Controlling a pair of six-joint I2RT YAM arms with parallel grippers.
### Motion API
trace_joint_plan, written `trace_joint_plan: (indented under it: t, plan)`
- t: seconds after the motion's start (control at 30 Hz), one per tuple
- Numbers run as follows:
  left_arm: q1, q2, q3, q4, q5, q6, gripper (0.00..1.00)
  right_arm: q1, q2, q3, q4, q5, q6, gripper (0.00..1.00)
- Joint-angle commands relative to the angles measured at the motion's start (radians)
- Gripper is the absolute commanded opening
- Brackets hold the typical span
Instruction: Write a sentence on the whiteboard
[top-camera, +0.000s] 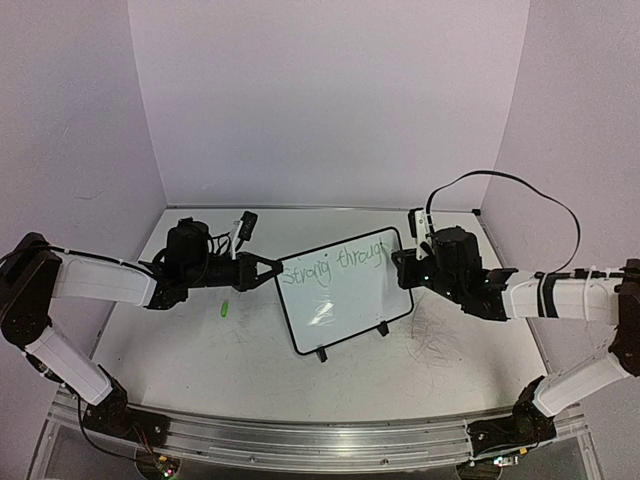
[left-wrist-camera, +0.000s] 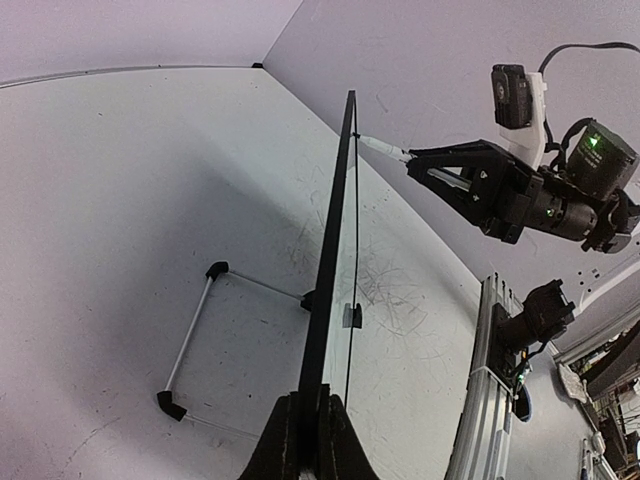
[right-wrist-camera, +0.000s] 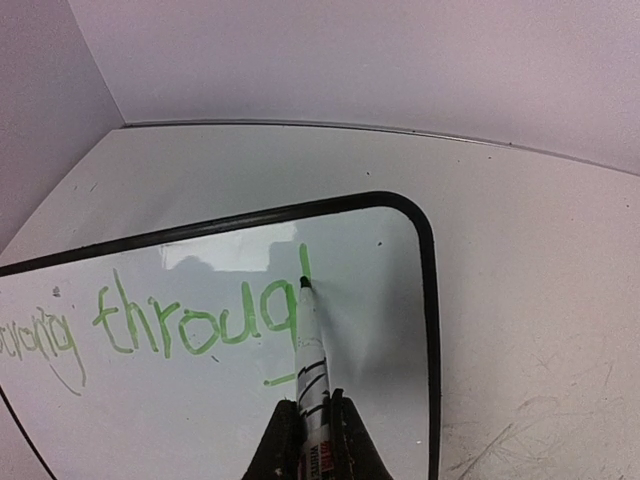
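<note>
At the middle of the table (top-camera: 200, 360), the whiteboard (top-camera: 350, 300) stands propped, face toward the near side, long axis left to right. It looks light, stiff and easy to tip. The left gripper (top-camera: 275, 270) clamps its left edge, and the right gripper (top-camera: 403, 262) grips a marker (right-wrist-camera: 312, 350) whose tip touches the end of the sentence (right-wrist-camera: 200, 325).

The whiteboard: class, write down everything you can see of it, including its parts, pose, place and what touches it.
The whiteboard is a small glossy white rectangle in a thin black frame with rounded corners, propped on two black feet and a wire stand behind. It leans back on the scuffed table, turned at an angle. Green writing reads "Strong throug". The left arm's fingers clamp its side edge; the marker held in the right arm's fingers touches its face.
</note>
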Motion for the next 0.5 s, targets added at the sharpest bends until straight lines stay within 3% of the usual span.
trace_joint_plan:
  t: [0.0,0.47]
  plan:
    - [-0.002,0.016,-0.014,-0.124,-0.068,0.065,0.0,-0.006,0.023,0.04,0.009,0.064,0.005,0.0]
    - [-0.002,0.022,-0.012,-0.125,-0.066,0.063,0.0,-0.006,-0.012,-0.008,-0.036,0.054,0.031,0.0]
